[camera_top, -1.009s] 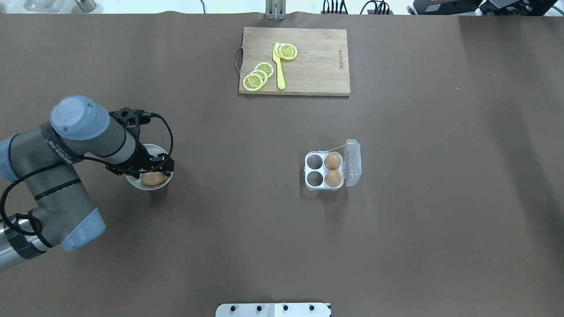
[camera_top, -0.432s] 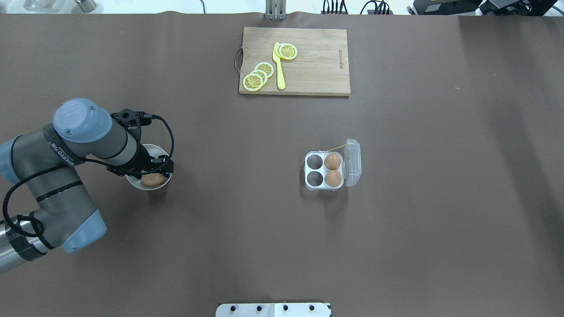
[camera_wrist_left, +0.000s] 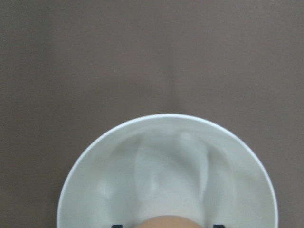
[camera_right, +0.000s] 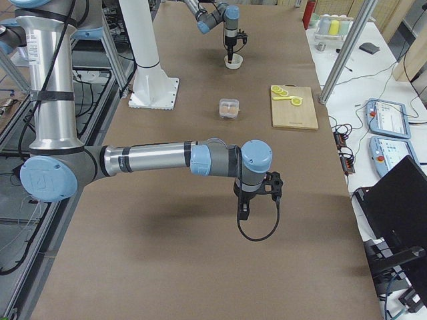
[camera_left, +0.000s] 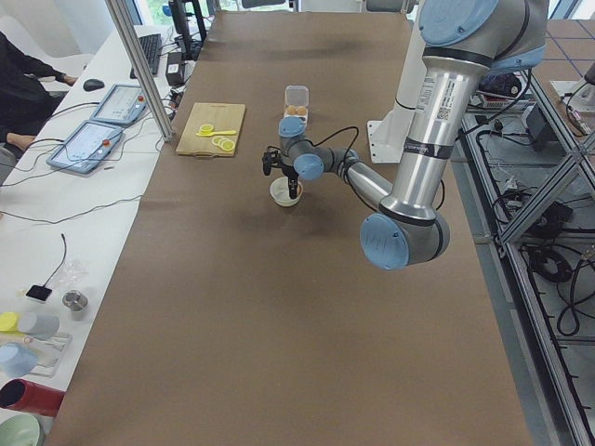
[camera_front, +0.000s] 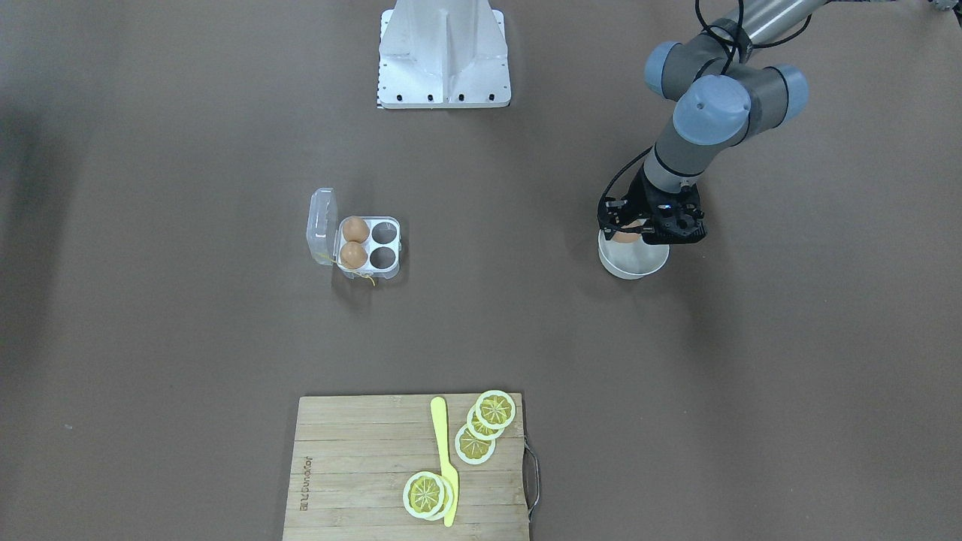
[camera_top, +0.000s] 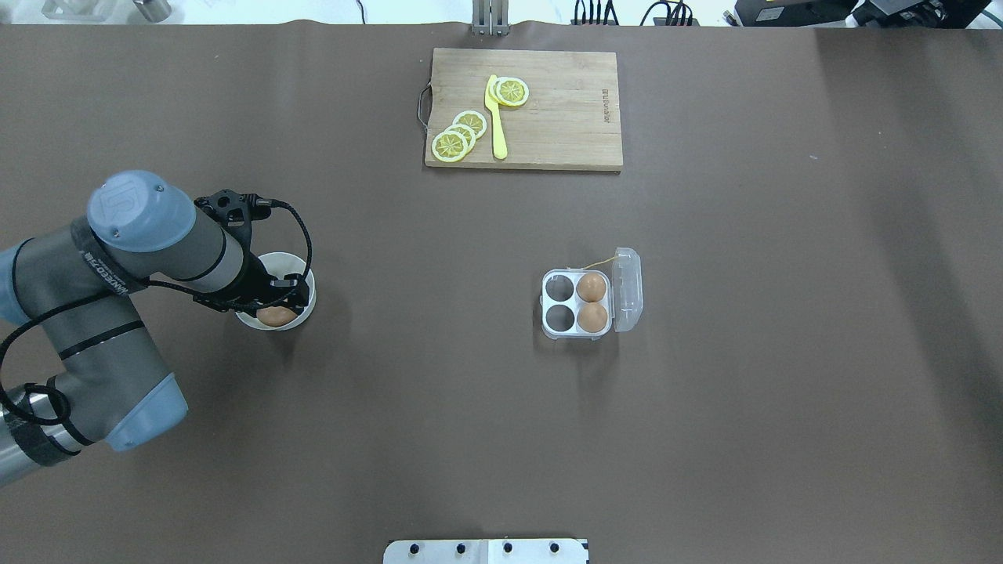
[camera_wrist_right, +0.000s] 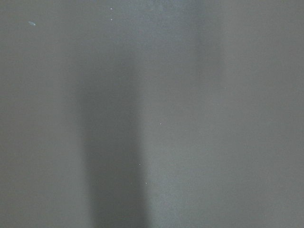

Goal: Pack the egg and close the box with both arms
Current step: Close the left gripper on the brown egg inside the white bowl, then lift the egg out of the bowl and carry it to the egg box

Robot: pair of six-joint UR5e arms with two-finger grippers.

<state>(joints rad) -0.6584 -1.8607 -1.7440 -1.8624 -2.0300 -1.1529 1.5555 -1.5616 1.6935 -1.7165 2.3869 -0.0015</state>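
Even overhead light, soft shadows on table (camera_top: 501,407). Exterior views sharp. Left wrist view: bowl (camera_wrist_left: 166,116) soft-focus, egg (camera_wrist_left: 164,222) at bottom edge blurred. Right wrist view dim, one broad dark shadow band.

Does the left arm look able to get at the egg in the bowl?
Likely yes: the left gripper straddles the egg at the white bowl, and nothing else lies in the bowl to block it.
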